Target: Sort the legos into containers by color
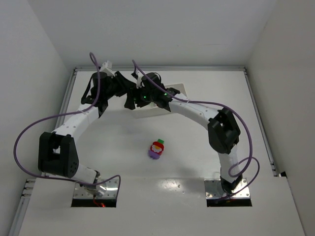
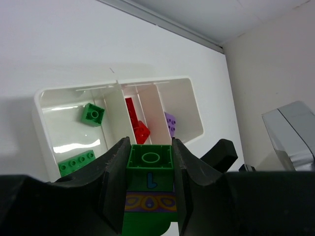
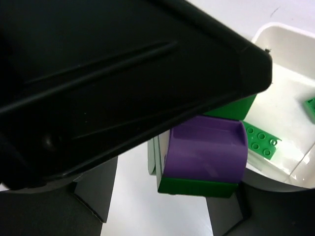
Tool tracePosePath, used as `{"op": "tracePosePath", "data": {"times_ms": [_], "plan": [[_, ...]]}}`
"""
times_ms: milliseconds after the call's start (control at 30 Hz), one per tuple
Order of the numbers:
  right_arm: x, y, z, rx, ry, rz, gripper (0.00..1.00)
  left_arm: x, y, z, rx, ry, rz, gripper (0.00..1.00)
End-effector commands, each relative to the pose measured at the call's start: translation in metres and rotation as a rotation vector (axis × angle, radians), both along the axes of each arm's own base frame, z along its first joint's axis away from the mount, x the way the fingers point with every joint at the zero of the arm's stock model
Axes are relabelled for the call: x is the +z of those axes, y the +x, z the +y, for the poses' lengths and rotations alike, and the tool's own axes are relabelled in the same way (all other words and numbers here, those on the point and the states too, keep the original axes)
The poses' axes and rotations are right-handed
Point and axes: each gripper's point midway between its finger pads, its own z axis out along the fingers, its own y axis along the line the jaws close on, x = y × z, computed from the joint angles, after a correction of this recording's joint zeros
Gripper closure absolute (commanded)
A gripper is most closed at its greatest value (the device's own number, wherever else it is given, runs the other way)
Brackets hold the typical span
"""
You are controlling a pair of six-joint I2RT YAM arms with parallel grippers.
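Glossy plastic set against matt black and matt white.
The tray (image 2: 196,118) is smooth white plastic with a sheen. The bricks (image 2: 92,114) in it and the green brick (image 2: 150,160) are shiny plastic, the latter with a printed face. The left gripper (image 2: 150,143) has matt black fingers (image 2: 115,182). The surface (image 1: 197,147) looks matt white, the base plates (image 1: 110,189) bright metal, the cable (image 1: 29,130) smooth-sheathed.

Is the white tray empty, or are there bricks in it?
Not empty. The white tray holds green bricks in one end compartment, red bricks in the middle, a purple brick at the other end.
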Motion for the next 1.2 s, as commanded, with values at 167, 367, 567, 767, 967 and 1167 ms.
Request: {"op": "tracePosePath", "data": {"times_ms": [167, 367, 567, 767, 967, 1167], "plan": [[0.030, 0.013, 0.009, -0.023, 0.062, -0.073, 0.39, 0.031, -0.020, -0.016, -0.074, -0.077, -0.076, 1.00], [0.042, 0.026, 0.008, -0.064, 0.060, -0.120, 0.70, 0.030, -0.025, -0.010, -0.064, -0.078, -0.082, 1.00], [0.048, 0.024, 0.009, -0.050, 0.040, -0.164, 1.00, 0.025, -0.021, 0.004, -0.026, -0.105, -0.066, 1.00], [0.054, -0.015, 0.031, 0.104, 0.067, -0.158, 1.00, 0.038, -0.012, 0.046, 0.078, -0.103, -0.104, 1.00], [0.059, -0.058, 0.043, 0.237, 0.048, -0.205, 1.00, 0.042, -0.011, 0.076, 0.139, -0.046, -0.140, 1.00], [0.038, -0.062, -0.016, 0.194, -0.108, -0.237, 1.00, 0.025, -0.013, 0.077, 0.055, 0.130, -0.095, 1.00]]}}
